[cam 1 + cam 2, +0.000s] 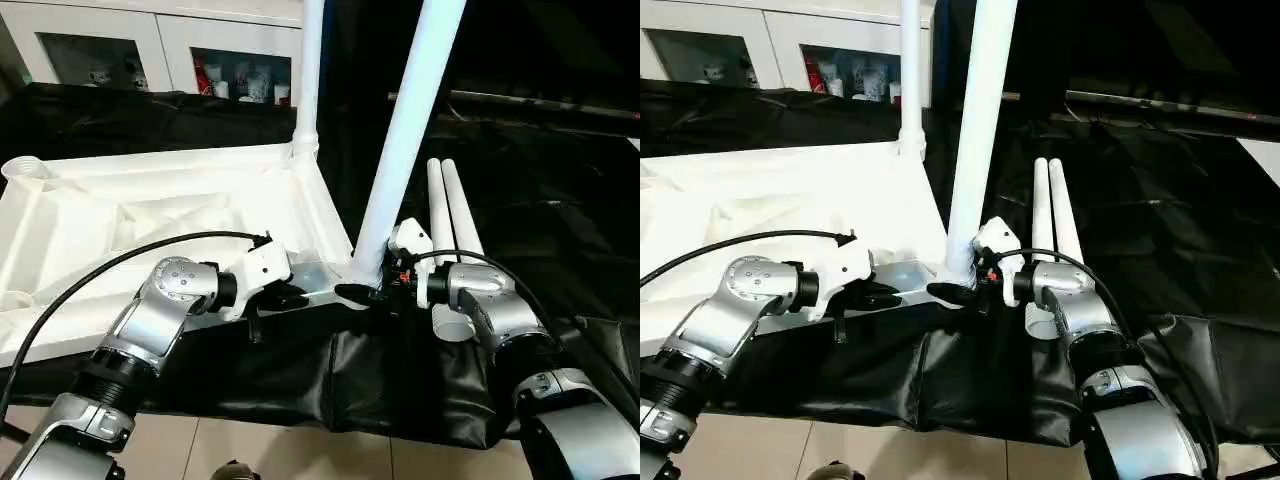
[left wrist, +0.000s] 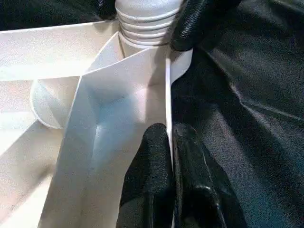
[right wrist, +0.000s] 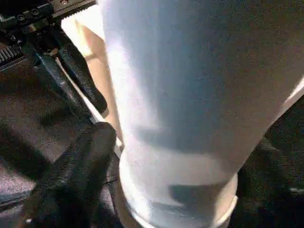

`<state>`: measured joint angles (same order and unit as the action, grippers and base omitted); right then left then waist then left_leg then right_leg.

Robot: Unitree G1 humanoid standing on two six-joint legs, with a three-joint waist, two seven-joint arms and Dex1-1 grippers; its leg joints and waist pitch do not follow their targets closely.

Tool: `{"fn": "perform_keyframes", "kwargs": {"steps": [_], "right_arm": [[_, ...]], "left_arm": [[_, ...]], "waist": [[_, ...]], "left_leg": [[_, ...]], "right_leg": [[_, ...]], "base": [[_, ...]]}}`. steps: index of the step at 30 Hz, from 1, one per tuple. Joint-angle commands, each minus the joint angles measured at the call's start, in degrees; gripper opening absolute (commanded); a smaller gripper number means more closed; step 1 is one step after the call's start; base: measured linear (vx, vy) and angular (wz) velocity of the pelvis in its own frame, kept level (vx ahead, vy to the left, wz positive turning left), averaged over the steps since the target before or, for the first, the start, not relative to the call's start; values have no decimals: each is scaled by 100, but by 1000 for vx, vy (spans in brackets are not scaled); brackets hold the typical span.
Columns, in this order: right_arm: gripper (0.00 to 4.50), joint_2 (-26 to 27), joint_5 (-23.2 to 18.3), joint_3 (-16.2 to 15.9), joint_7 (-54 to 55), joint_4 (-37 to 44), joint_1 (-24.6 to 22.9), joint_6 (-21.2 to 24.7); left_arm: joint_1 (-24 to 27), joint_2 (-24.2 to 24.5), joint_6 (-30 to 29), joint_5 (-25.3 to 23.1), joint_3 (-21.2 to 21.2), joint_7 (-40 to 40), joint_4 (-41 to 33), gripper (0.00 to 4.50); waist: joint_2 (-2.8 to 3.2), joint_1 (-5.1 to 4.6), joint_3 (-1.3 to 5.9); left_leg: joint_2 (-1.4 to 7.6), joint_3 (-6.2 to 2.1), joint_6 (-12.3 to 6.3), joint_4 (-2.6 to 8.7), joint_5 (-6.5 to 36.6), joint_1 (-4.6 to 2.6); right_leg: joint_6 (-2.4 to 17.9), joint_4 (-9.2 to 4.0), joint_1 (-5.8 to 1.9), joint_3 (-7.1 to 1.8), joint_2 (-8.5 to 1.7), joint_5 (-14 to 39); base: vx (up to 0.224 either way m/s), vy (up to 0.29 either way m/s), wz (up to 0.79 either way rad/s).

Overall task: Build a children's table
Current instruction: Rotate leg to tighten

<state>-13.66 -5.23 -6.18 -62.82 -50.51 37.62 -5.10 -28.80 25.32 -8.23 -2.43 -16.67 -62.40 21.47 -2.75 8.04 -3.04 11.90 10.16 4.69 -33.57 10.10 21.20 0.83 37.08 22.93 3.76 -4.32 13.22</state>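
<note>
The children's table top (image 1: pixel 150 210) lies upside down on black cloth, ribbed underside up. One white leg (image 1: pixel 310 70) stands in the far right corner socket. A second leg (image 1: pixel 405 140) stands tilted at the near right corner. My right gripper (image 1: pixel 375 292) has a black finger against each side of that leg's threaded base (image 3: pixel 175 190). My left gripper (image 2: pixel 170 135) is shut on the top's thin edge wall (image 2: pixel 167 95), just beside that corner. Two loose legs (image 1: pixel 450 210) lie side by side on the cloth to the right.
A white cabinet (image 1: pixel 150 50) with glass doors stands behind the bench. Black cloth (image 1: pixel 560 180) covers the surface and hangs over its front edge above the tiled floor (image 1: pixel 300 450). A black cable (image 1: pixel 120 262) arcs over my left forearm.
</note>
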Motion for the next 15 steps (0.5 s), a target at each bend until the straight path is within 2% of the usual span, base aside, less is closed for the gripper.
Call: {"fn": "perform_keyframes", "kwargs": {"steps": [1, 5, 6, 8, 11, 13, 15], "right_arm": [[328, 11, -43, -3, -26, 100, -104, -7], [306, 32, -30, 13, 27, 86, -103, -5], [283, 39, -28, 17, 42, 72, -98, -7], [280, 56, -20, 22, 81, 38, -89, -17], [277, 122, 12, 44, 281, -17, -99, -10], [273, 202, 55, 60, 516, -89, -111, -34], [273, 332, 94, 100, 874, -207, -120, -1]], "left_arm": [[99, -60, 22, 122, -92, -122, -108, 0], [116, -35, 8, 130, -87, -136, -119, 0], [118, -31, 3, 130, -87, -137, -121, 0], [126, -20, -1, 129, -85, -141, -123, 0], [135, -26, -15, 129, -54, -99, -108, 0], [125, -47, -32, 102, -34, -21, -64, 0], [76, -103, -56, 14, -25, 164, 51, 0]], "waist": [[-7, 5, 395], [-10, 3, 389], [-9, 3, 392], [-32, -2, 392], [-30, -3, 395], [-44, -19, 383], [-29, -43, 370]], "left_leg": [[149, -10, -457, 309, 355, -54], [152, -13, -437, 316, 394, -51], [152, -14, -433, 315, 397, -55], [153, -12, -431, 315, 388, -54], [148, -11, -445, 311, 353, -52], [150, -11, -416, 323, 407, -53], [155, -21, -343, 348, 536, -61]], "right_leg": [[1483, -326, -333, -268, -379, -597], [1460, -332, -331, -266, -382, -482], [1458, -332, -330, -265, -382, -472], [1452, -332, -331, -266, -380, -475], [1451, -325, -333, -268, -385, -496], [1424, -341, -327, -270, -390, -376], [1394, -363, -318, -272, -396, -180]], "base": [[0, 0, 0], [0, 0, 0], [0, 0, 0], [0, 0, 0], [0, 0, 0], [0, 0, 0], [0, 0, 0]]}}
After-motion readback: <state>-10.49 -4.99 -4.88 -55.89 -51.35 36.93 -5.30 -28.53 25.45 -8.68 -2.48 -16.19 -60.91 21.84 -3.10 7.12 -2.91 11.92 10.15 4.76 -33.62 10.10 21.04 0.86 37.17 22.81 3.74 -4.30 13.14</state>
